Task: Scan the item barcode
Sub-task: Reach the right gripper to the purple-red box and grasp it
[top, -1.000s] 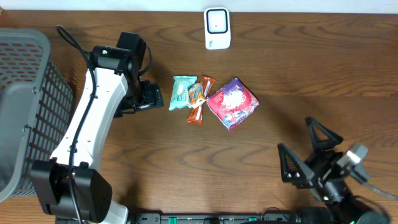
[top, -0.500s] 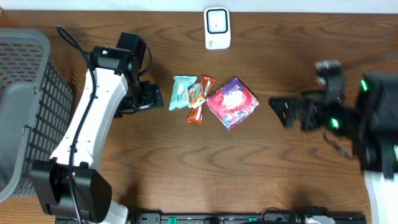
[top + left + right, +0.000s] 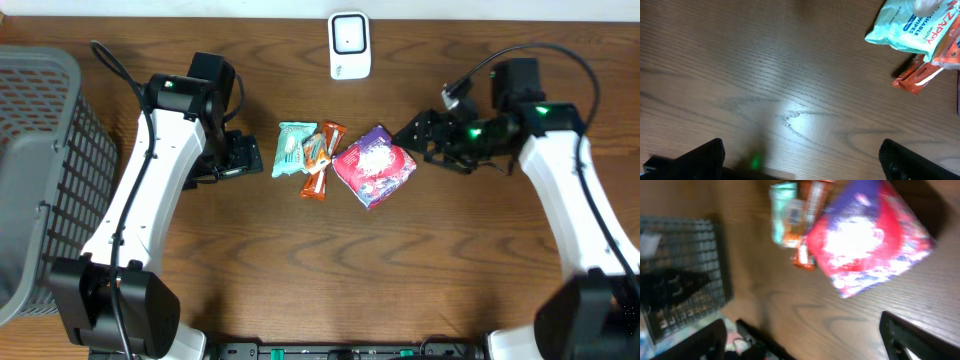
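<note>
Glare streaks the table [image 3: 805,117] just ahead of your left gripper [image 3: 802,159]; your right wrist view is blurred, overexposed.

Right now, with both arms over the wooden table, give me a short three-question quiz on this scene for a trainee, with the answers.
1. True or false: the teal wipes packet lies on the brown wooden table, outside the grey plastic mesh basket.
2. Which thing is the right gripper nearest? A: the purple-and-red snack packet. B: the basket. C: the wipes packet.
3. Which white device stands at the table's far edge?
Key: 1 true; 2 A; 3 the white barcode scanner.
</note>
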Action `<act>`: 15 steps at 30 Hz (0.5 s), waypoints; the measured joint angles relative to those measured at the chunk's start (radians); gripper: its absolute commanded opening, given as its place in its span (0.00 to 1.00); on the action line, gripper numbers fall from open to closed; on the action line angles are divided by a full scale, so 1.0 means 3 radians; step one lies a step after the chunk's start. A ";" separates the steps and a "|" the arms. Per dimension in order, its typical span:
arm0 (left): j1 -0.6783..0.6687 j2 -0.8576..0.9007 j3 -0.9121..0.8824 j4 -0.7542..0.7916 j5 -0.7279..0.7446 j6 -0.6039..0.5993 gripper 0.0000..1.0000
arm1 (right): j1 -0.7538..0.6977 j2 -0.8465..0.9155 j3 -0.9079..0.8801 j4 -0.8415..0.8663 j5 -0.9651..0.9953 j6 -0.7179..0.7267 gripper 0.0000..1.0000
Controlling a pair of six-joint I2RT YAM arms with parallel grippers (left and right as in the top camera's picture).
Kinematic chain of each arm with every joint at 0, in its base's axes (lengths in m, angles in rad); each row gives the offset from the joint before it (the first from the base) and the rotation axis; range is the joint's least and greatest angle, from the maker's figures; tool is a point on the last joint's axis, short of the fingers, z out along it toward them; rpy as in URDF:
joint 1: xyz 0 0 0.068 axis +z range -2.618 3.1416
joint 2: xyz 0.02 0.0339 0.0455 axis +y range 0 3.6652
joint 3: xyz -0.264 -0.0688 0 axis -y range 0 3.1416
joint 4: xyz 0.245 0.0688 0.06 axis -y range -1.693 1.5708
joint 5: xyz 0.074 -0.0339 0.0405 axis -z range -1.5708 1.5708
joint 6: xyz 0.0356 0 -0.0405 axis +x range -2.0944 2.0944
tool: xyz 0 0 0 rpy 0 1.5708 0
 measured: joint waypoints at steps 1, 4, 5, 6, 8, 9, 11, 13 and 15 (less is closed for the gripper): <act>0.0000 0.0000 0.0000 0.0001 0.0000 0.0000 0.98 | 0.0019 0.0093 0.0000 0.0001 0.0121 0.0161 0.85; 0.0000 0.0000 0.0000 0.0000 0.0000 0.0000 0.98 | 0.0053 0.0299 0.0000 0.0011 0.0401 0.0486 0.86; 0.0000 0.0000 0.0000 0.0000 0.0000 0.0000 0.98 | 0.0061 0.0348 0.0000 0.0022 0.0448 0.0540 0.87; 0.0000 0.0000 0.0000 0.0001 0.0000 0.0000 0.98 | 0.0076 0.0429 0.0000 0.0045 0.0502 0.0610 0.87; 0.0000 0.0000 0.0000 0.0001 0.0000 0.0000 0.98 | 0.0107 0.0549 0.0000 0.0090 0.0562 0.0697 0.87; 0.0000 0.0000 0.0000 0.0000 0.0000 0.0000 0.98 | 0.0132 0.0618 0.0000 0.0122 0.0580 0.0735 0.86; 0.0000 0.0000 0.0000 0.0001 0.0000 0.0000 0.98 | 0.0201 0.0759 0.0000 0.0197 0.0610 0.0792 0.86; 0.0000 0.0000 0.0000 0.0001 0.0000 0.0000 0.98 | 0.0276 0.0876 0.0000 0.0270 0.0614 0.0829 0.86; 0.0000 0.0000 0.0000 0.0000 0.0000 0.0000 0.98 | 0.0373 0.0993 0.0000 0.0369 0.0622 0.0862 0.86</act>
